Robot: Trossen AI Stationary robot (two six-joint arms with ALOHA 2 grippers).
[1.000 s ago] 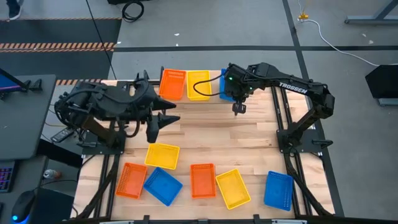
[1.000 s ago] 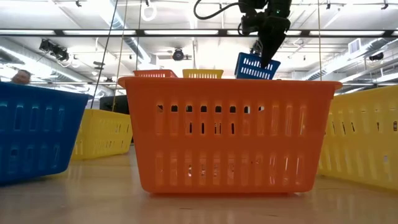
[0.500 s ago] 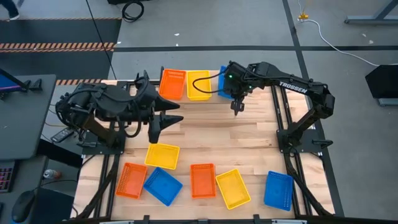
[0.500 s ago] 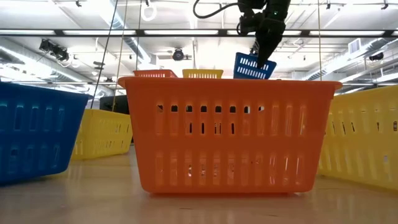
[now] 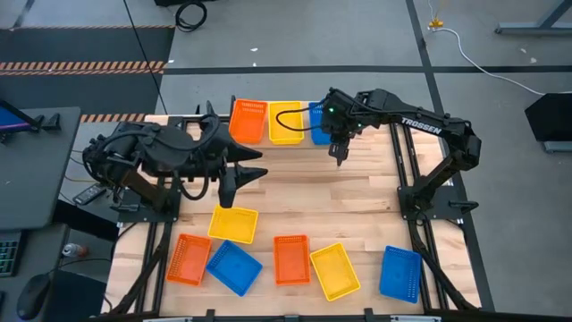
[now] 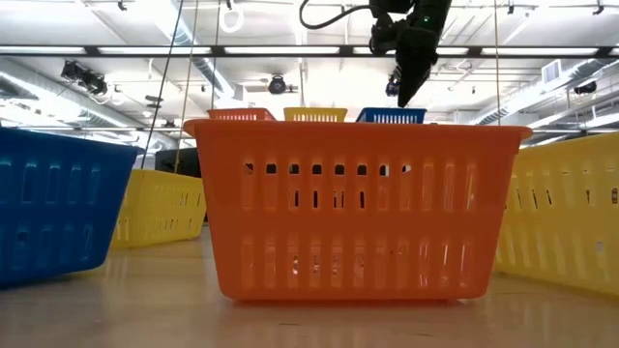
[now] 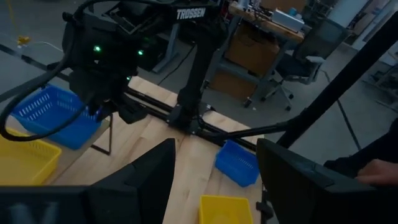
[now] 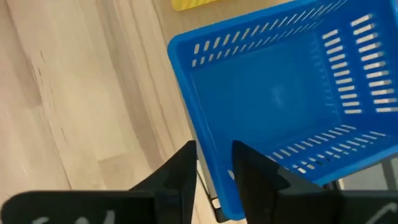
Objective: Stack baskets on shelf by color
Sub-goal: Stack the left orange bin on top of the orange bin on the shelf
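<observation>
shelf – orange, yellow, blue basket side by side | six baskets – near table edge

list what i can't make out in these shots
- Shelf: high view, its board is covered by the orange basket, yellow basket and blue basket; low view, the near orange basket blocks it.
- Blue basket: high view, the right arm hides most of it.
- Right tool: whether it touches the blue basket's wall; right wrist view is too close.
- Person: left wrist view, cut off by the edge.
</observation>
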